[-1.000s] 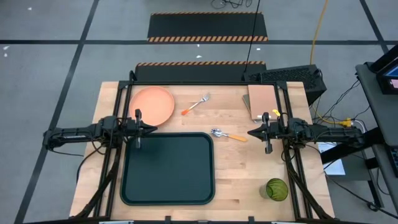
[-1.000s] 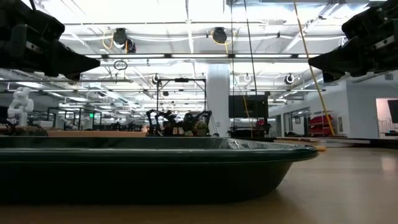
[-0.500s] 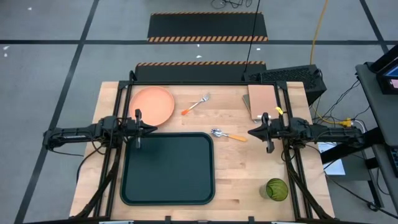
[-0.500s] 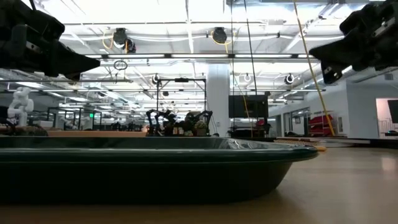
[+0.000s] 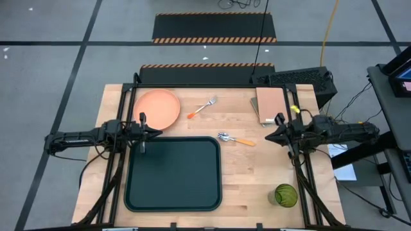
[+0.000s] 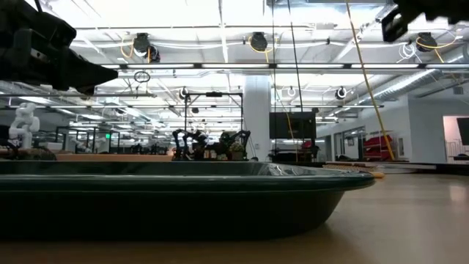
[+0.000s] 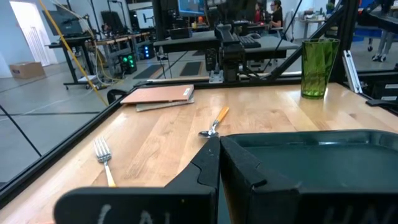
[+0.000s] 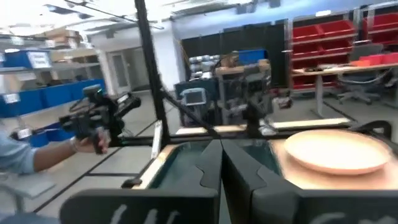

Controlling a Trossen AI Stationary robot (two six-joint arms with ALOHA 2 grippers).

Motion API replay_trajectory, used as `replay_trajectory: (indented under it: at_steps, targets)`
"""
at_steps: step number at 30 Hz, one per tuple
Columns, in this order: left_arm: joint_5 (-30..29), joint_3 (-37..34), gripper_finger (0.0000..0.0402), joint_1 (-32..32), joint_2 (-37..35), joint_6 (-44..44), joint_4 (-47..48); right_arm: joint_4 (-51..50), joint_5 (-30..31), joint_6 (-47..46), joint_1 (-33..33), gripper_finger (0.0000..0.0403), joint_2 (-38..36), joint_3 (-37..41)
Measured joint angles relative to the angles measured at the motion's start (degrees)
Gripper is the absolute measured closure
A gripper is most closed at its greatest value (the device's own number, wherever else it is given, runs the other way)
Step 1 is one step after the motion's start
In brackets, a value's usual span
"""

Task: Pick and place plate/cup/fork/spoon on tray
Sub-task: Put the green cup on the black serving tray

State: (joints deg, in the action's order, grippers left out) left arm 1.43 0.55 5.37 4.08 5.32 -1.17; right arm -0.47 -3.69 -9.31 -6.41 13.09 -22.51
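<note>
The tray [image 5: 173, 173] lies empty on the tabletop [image 5: 244, 173]; beyond its far edge sit plate [image 5: 157, 108] and fork, the spoon and cup [image 5: 286, 195] off to its right. The left pincer [image 5: 156, 133] hovers closed and empty at the tray's far-left corner, the right pincer [image 5: 268, 136] closed and empty right of the spoon.

One plate [image 5: 157, 108], one fork [image 5: 201, 108], one spoon [image 5: 235, 138], one cup [image 5: 286, 195], one tray [image 5: 173, 173], one tan pad [image 5: 270, 104]

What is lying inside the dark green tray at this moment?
Nothing shows inside the tray. From above its whole floor is in view and bare. The plate, fork, spoon and cup all sit on the table outside it.
</note>
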Motion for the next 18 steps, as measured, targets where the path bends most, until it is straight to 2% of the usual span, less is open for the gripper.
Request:
replay_trajectory:
  at_steps: [10, 14, 18]
  targets:
    - [0.0, 0.0, 0.0387, 0.0, 0.0, 0.0, -5.1, -13.0, 12.2, 0.6, -10.7, 0.0403, 20.8, -23.2]
    - [0.0, 0.0, 0.0387, 0.0, 0.0, 0.0, -5.4, -19.5, 22.2, -0.2, -17.7, 0.0403, 28.9, -32.0]
    - [0.0, 0.0, 0.0387, 0.0, 0.0, 0.0, -6.3, -26.6, 31.2, -4.9, -25.3, 0.0403, 36.7, -40.0]
